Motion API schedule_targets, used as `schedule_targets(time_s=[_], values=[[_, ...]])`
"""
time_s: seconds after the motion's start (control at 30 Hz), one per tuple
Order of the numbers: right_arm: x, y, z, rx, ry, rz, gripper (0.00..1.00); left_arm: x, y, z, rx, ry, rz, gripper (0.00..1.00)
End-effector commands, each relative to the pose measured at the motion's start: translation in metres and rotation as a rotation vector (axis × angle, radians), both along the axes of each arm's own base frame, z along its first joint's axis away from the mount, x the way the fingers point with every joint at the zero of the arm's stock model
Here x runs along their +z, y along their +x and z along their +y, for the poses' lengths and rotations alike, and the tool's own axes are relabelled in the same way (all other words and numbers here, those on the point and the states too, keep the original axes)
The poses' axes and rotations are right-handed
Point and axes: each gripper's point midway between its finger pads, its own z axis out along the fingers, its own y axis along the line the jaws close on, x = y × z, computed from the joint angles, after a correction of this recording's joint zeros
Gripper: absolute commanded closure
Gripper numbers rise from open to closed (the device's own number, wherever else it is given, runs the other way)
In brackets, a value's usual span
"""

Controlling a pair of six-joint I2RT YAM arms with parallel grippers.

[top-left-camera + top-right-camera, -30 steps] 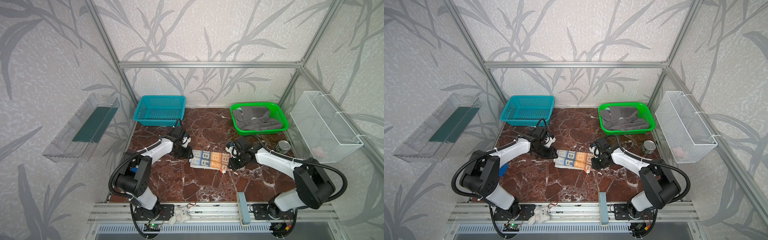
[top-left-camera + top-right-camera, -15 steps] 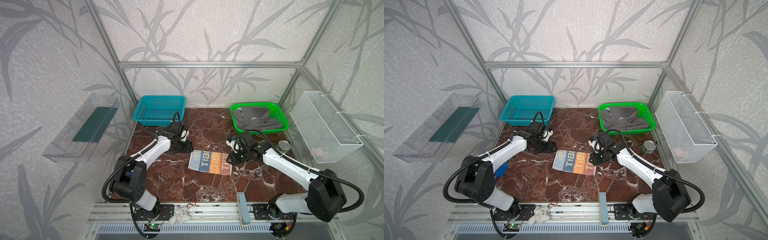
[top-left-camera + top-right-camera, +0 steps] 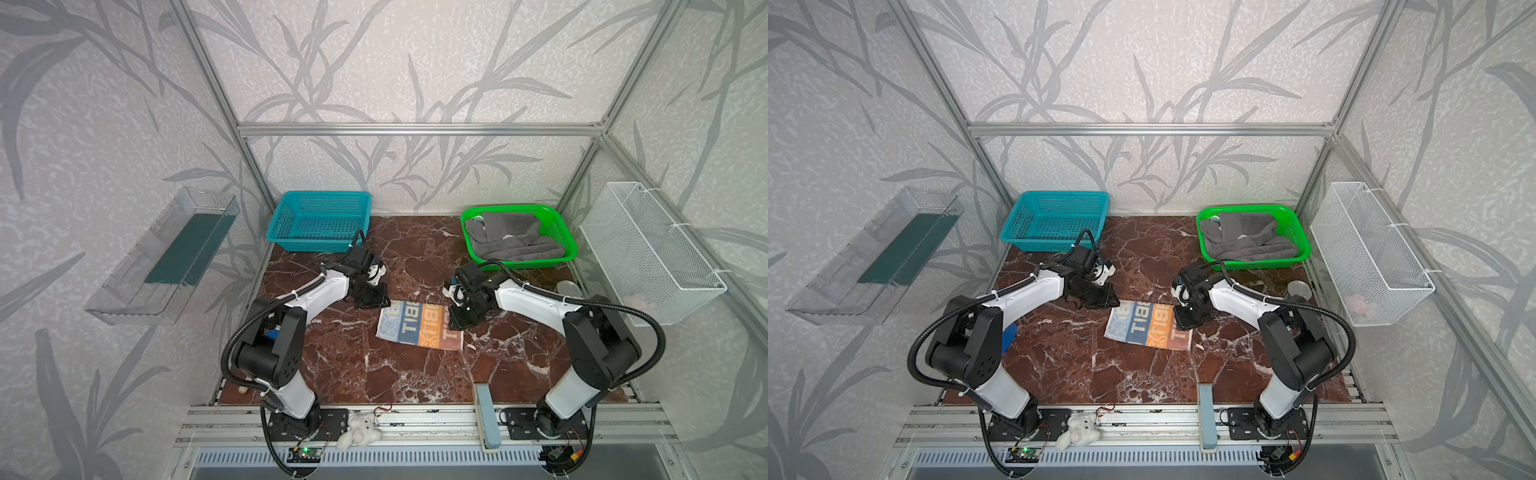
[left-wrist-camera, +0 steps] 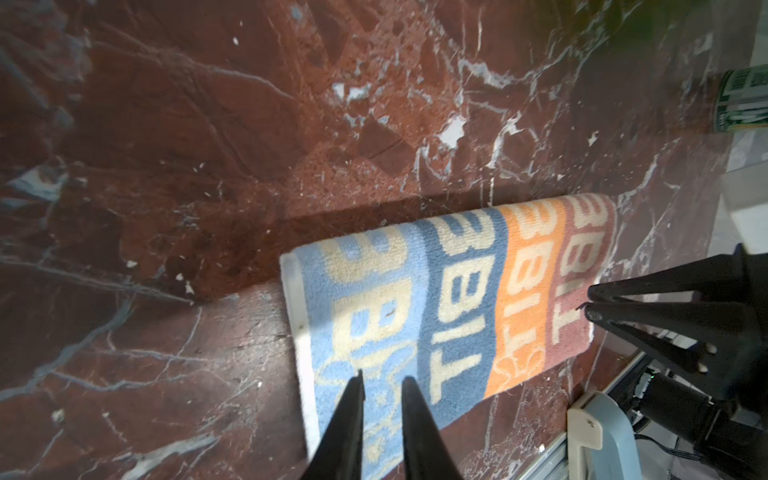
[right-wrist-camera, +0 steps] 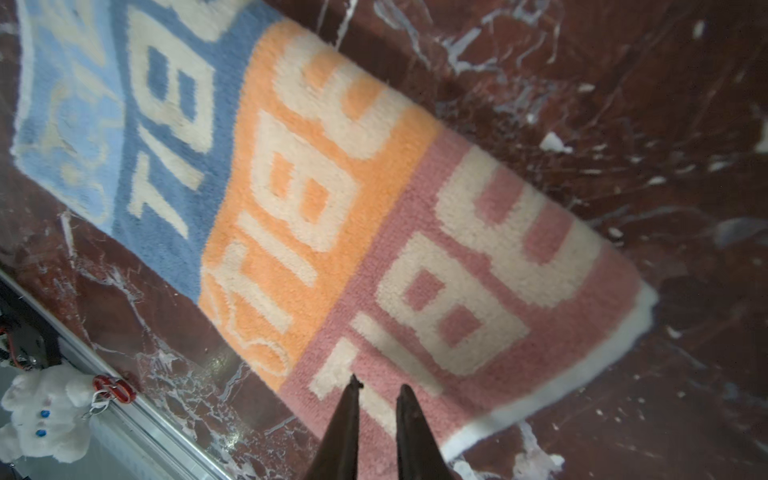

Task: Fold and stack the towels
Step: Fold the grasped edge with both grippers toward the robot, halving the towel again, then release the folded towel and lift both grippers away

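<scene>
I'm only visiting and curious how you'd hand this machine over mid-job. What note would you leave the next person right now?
Left claw: over the light-blue end of the lettered towel, jaws nearly closed; whether it pinches cloth can't be told.
Right claw: over the pink end, same narrow gap.
Lettered towel: on the marble table, apparently folded over once.
Grey towel: crumpled in the green basket.
Done: one fold, it seems.
Left: finish this towel, fold the grey one, stack them.
</scene>
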Motion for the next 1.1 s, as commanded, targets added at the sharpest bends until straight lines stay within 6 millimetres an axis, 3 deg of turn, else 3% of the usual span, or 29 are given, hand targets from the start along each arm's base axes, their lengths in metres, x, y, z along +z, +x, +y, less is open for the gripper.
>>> schedule_targets(time_s=[0.0, 0.23, 0.63, 0.8, 1.07], values=[[-0.006, 0.003, -0.007, -0.005, -0.065, 0.024, 0.81, -0.012, -0.005, 0.000, 0.008, 0.004, 0.041, 0.81], [-0.023, 0.014, -0.016, 0.027, -0.156, 0.012, 0.81, -0.030, -0.011, 0.006, 0.001, 0.057, 0.097, 0.81], [-0.013, 0.046, -0.004, 0.061, -0.151, -0.057, 0.79, -0.036, -0.002, 0.007, 0.022, 0.076, 0.112, 0.80], [0.018, 0.051, 0.004, 0.134, -0.083, -0.159, 0.73, -0.010, 0.008, 0.005, 0.027, 0.052, 0.048, 0.76], [0.066, 0.058, 0.009, 0.299, -0.115, -0.416, 0.44, 0.059, 0.039, 0.018, 0.106, 0.091, -0.197, 0.49]])
